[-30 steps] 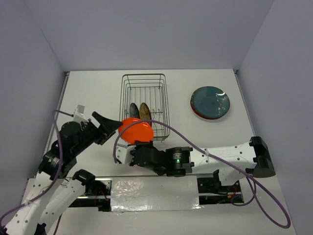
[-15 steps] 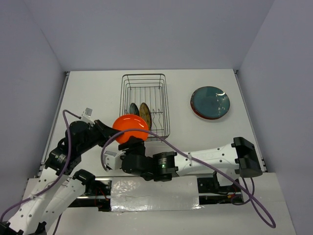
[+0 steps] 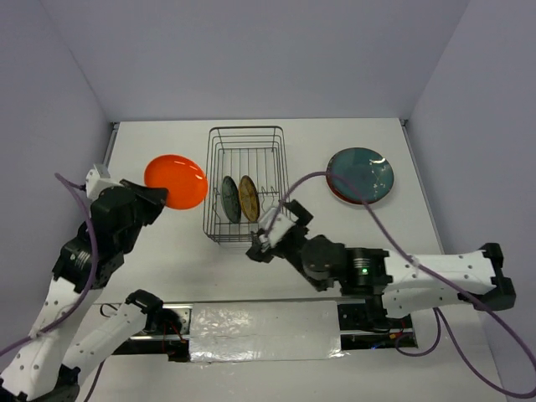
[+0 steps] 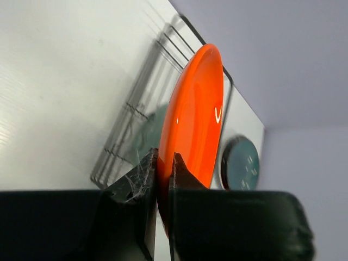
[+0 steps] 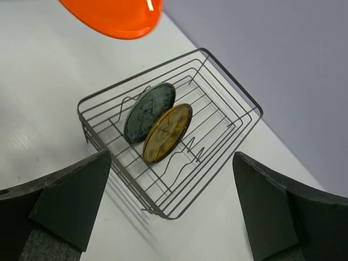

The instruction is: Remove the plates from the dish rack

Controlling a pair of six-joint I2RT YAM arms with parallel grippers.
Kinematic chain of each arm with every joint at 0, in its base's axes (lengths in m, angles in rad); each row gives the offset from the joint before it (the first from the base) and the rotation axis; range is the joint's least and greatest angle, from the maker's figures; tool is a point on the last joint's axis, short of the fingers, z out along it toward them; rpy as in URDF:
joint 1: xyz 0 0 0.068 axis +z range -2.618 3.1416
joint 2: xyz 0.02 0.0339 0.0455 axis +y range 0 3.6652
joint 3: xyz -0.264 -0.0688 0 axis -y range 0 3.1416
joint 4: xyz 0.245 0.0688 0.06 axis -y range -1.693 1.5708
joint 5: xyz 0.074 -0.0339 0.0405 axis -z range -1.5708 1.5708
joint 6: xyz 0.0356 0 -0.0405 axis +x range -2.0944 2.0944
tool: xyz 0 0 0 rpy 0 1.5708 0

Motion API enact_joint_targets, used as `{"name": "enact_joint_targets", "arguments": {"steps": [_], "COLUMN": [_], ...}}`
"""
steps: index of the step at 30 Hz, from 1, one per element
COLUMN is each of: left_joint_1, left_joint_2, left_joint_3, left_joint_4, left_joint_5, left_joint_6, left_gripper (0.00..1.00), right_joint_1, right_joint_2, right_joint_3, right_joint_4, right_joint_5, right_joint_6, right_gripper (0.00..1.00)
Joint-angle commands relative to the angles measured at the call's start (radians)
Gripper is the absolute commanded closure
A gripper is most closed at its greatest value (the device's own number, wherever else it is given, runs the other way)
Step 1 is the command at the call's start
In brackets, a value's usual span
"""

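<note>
- The left gripper (image 4: 164,159) is clenched on the lower rim of the small glossy orange round plate (image 4: 196,109), with one black finger (image 4: 138,182) on each face. A second ago its jaws stood apart.
- The right gripper (image 5: 171,157) carried that plate a second ago. Now it is released and spread wide, with nothing between its pads (so the hand-over from right to left looks finished).
- The orange plate has travelled from the near end of the rack to the rack's left side. It hangs above the table, clear of the wire, and only the left gripper holds it.
- The right arm has drawn back toward the rack's near right corner, its wrist camera looking down into the basket.
- In the rectangular dark wire dish rack (image 3: 247,155), two plates stand on edge among the prongs: a dull teal round plate (image 5: 149,111) and, just beside it, a yellow-brown patterned round plate (image 5: 167,132). Whether they touch I cannot tell.
- My reading is that the orange plate needs setting down, two plates remain to unload, and the free right gripper is well placed for the next one.
- Well to the right of the rack, a large teal-blue round plate (image 3: 360,174) lies flat on a red-rimmed one.
- The white matte table (image 3: 167,142) is flat and bare on the left, where the orange plate hangs.
- Pale lilac-grey walls (image 3: 251,59) close in three sides.
</note>
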Motion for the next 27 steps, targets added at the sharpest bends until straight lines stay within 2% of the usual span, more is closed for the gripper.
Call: {"name": "enact_joint_targets", "arguments": {"steps": [1, 3, 4, 7, 9, 11, 14, 18, 21, 22, 25, 27], "left_joint_1": [0.023, 0.101, 0.147, 0.317, 0.366, 0.386, 0.414, 0.414, 0.425, 0.445, 0.462, 0.474], "left_joint_2": [0.153, 0.224, 0.294, 0.452, 0.525, 0.618, 0.727, 0.871, 0.931, 0.939, 0.961, 0.978], "left_joint_3": [0.072, 0.057, 0.043, 0.014, 0.0, -0.018, -0.044, -0.035, -0.049, -0.064, -0.101, -0.116], "left_joint_4": [0.011, 0.052, 0.13, 0.206, 0.285, 0.392, 0.459, 0.471, 0.467, 0.468, 0.477, 0.474], "left_joint_5": [-0.241, -0.239, -0.163, -0.022, -0.011, 0.036, 0.066, 0.077, 0.078, 0.087, 0.094, 0.101], "left_joint_6": [0.004, 0.015, 0.024, 0.029, 0.019, 0.022, -0.01, -0.02, -0.049, -0.057, -0.091, -0.109], "left_gripper": [1.0, 1.0, 1.0, 1.0, 1.0, 1.0, 1.0, 0.99, 0.98, 0.97, 0.82, 0.6], "right_joint_1": [-0.006, -0.009, -0.009, -0.011, -0.011, -0.01, -0.009, -0.013, -0.013, -0.016, -0.046, -0.14], "right_joint_2": [-0.162, -0.236, -0.273, -0.423, -0.513, -0.576, -0.606, -0.604, -0.588, -0.577, -0.499, -0.409], "right_joint_3": [-0.078, -0.11, -0.129, -0.216, -0.247, -0.281, -0.304, -0.322, -0.344, -0.348, -0.333, -0.28], "right_joint_4": [0.042, 0.024, 0.016, 0.004, -0.004, -0.015, -0.051, -0.101, -0.093, -0.082, -0.104, -0.176], "right_joint_5": [0.018, -0.016, -0.034, -0.114, -0.166, -0.186, -0.205, -0.199, -0.154, -0.095, -0.018, -0.073], "right_joint_6": [0.189, 0.242, 0.288, 0.355, 0.384, 0.386, 0.414, 0.423, 0.443, 0.473, 0.549, 0.636], "right_gripper": [0.0, 0.0, 0.0, 0.0, 0.0, 0.0, 0.0, 0.0, 0.0, 0.0, 0.0, 0.0]}}
